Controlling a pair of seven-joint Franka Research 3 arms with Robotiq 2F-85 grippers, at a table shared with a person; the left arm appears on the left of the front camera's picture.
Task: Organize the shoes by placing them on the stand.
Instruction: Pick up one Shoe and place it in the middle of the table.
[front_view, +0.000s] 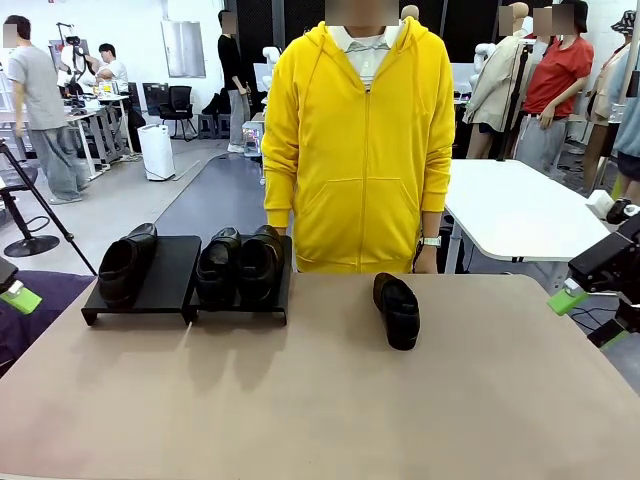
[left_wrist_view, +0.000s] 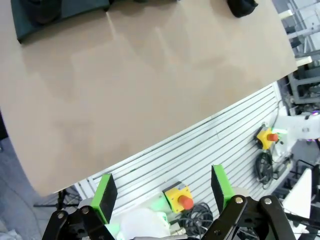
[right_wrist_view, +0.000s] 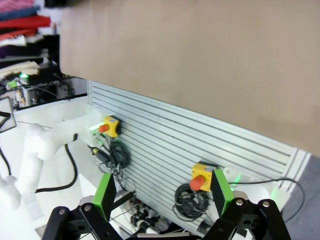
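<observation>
Shoes, three black shiny leather loafers (front_view: 200, 265), stand on the low matte-black stand (front_view: 170, 285); a fourth black loafer (front_view: 397, 310) lies apart on the tan table (front_view: 320, 400), near the person in yellow hoodie (front_view: 358, 140). Left gripper (left_wrist_view: 162, 192) and right gripper (right_wrist_view: 162, 192) have fingers wide apart, holding nothing.

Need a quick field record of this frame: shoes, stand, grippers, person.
shoes on stand: three; one on the left section, two side by side on the right section
shoe off stand: one on the table, right of the stand
stand: far left of the table, free spot on its left section
left gripper: open, empty, off the table's edge
right gripper: open, empty, off the table's edge
person: yellow hoodie, standing at the far side
</observation>
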